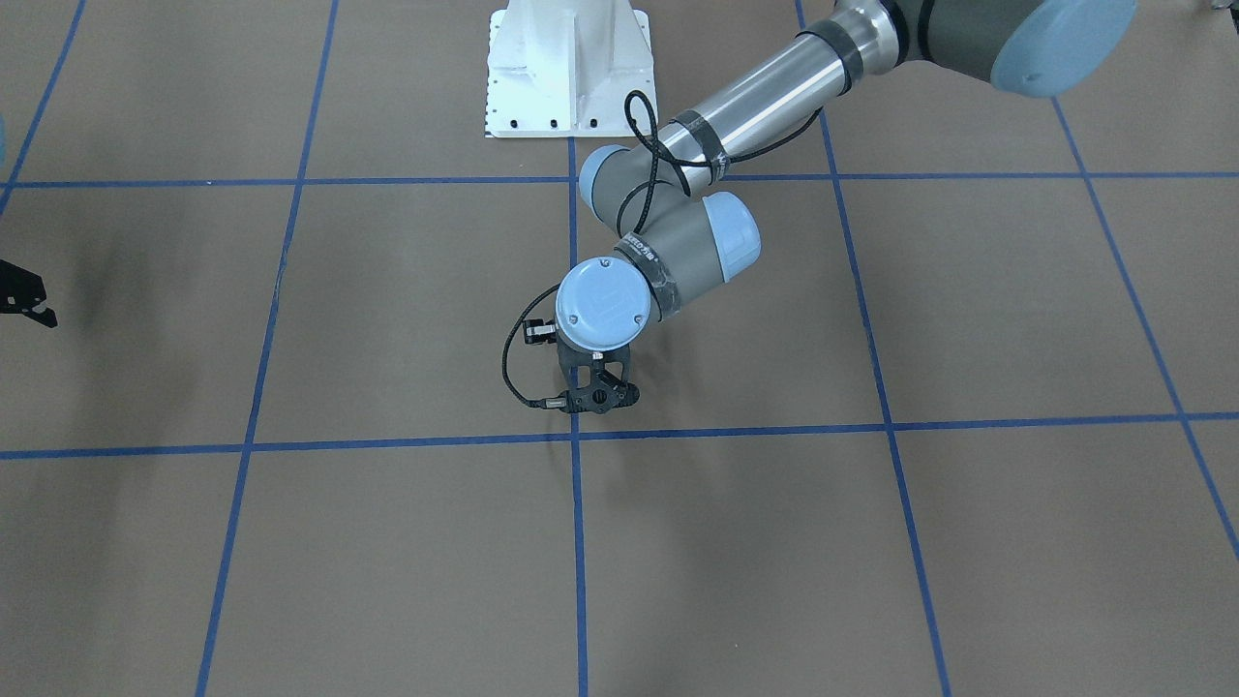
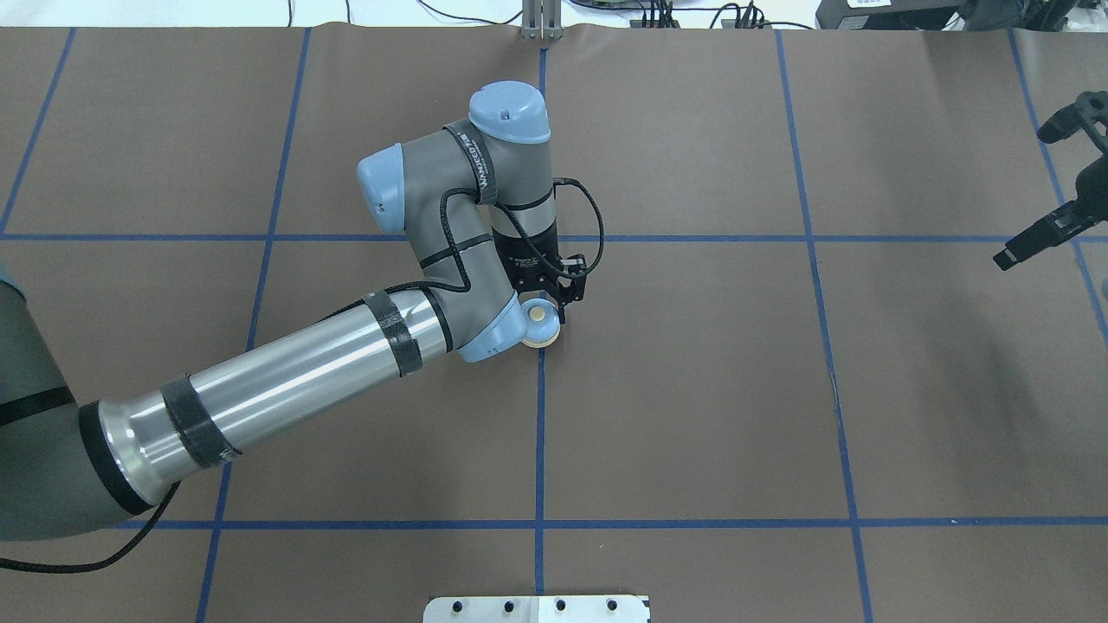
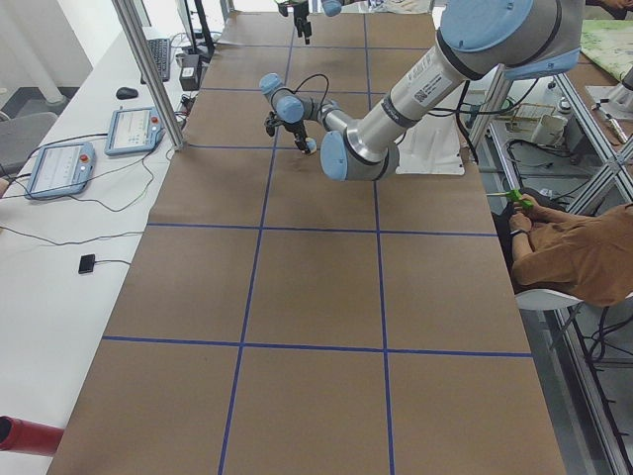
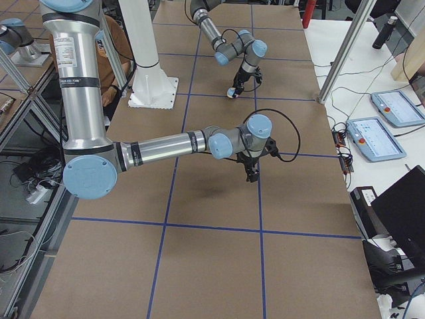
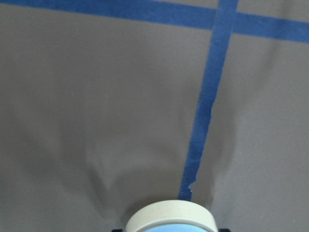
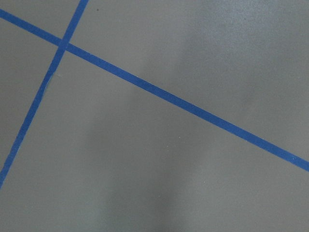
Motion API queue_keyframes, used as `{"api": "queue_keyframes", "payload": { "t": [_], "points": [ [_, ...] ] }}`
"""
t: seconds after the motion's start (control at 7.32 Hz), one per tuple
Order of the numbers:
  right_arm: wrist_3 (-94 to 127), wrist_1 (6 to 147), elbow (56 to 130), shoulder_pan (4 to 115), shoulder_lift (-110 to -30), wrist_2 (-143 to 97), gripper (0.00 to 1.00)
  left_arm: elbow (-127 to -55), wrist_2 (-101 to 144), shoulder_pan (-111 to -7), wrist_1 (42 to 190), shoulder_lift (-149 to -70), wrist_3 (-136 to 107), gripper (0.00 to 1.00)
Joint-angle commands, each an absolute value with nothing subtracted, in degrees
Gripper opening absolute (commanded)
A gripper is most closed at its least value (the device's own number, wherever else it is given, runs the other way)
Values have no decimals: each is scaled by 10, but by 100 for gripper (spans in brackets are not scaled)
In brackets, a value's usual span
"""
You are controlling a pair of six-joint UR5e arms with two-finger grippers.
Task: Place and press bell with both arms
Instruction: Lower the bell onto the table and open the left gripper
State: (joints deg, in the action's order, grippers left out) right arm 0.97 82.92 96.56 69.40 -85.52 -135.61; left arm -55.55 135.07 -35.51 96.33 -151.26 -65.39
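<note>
Reach of the left arm (image 2: 303, 381) runs from 8 o'clock to the tabletop (image 2: 692, 389) centre, wrist folded back, left pincer (image 2: 547, 303) pointing down, clamped on the bell (image 2: 544, 329). Its cream base faces the tabletop, axis roughly upright. The right pincer (image 2: 1026, 247) hangs at 3 o'clock, empty; I cannot tell whether it is open or closed.
</note>
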Motion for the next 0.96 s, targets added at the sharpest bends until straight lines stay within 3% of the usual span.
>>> {"api": "queue_keyframes", "payload": {
  "t": [0.0,0.41,0.55,0.82],
  "points": [
    [10,830,965,693,-854,-1356,100,-555,1350,-353,975,-1513,-654,29],
    [10,830,965,693,-854,-1356,100,-555,1350,-353,976,-1513,-653,34],
    [10,829,965,693,-854,-1356,100,-555,1350,-352,979,-1513,-653,39],
    [10,829,964,693,-854,-1355,100,-552,1349,-348,996,-1513,-653,63]
  ]
}}
